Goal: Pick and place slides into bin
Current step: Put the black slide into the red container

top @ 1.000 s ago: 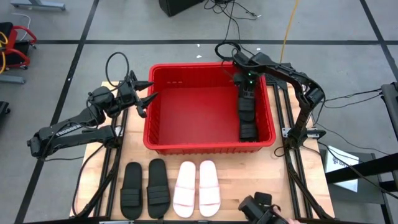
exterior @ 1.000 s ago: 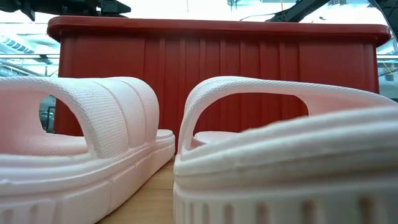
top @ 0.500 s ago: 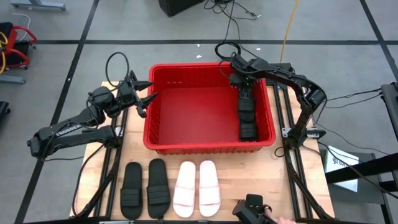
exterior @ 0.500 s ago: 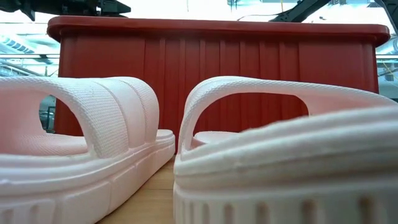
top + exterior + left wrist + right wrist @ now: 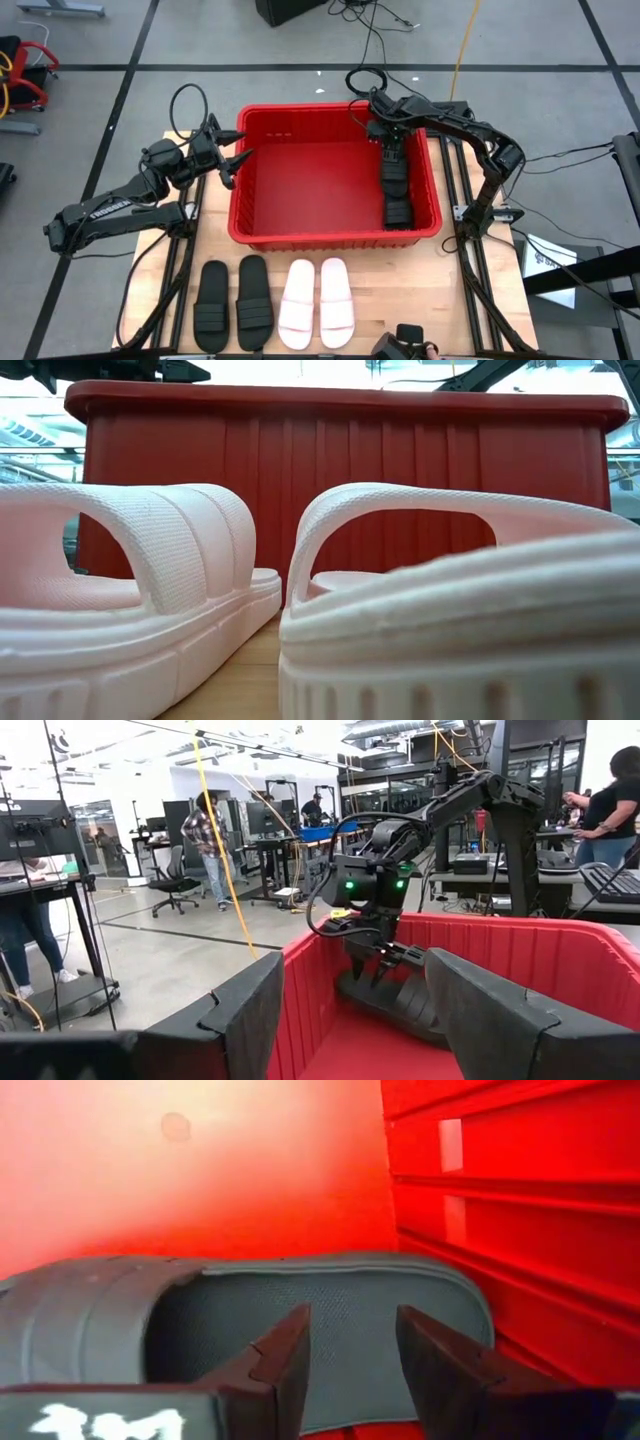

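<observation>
The red bin [image 5: 300,170] stands at the table's middle. One black slide lies on its floor along its right wall. My right gripper [image 5: 388,138] is open inside the bin's far right corner, its fingers pointing down over the black slide [image 5: 330,1310]; it also shows in the left wrist view [image 5: 385,960]. My left gripper [image 5: 234,160] is open and empty, level at the bin's left rim [image 5: 320,945]. Two black slides [image 5: 233,303] and two white slides [image 5: 318,302] lie soles down in a row on the table before the bin. My right gripper's open fingers [image 5: 285,1355] stand over the footbed end of the black slide [image 5: 340,1325], coming from above. I cannot tell whether they touch it. The slide lies flat on the bin's floor beside the right wall.
The white slides [image 5: 150,590] fill the low view, with the bin's near wall [image 5: 400,490] behind them. A dark device in a person's hand [image 5: 405,347] shows at the table's near edge. Metal frame rails run along both table sides.
My right gripper has gone a little toward the table's left, inside the bin over the black slide. The bin has slid slightly toward the table's left. The dark device at the near edge has drawn back toward the near edge.
</observation>
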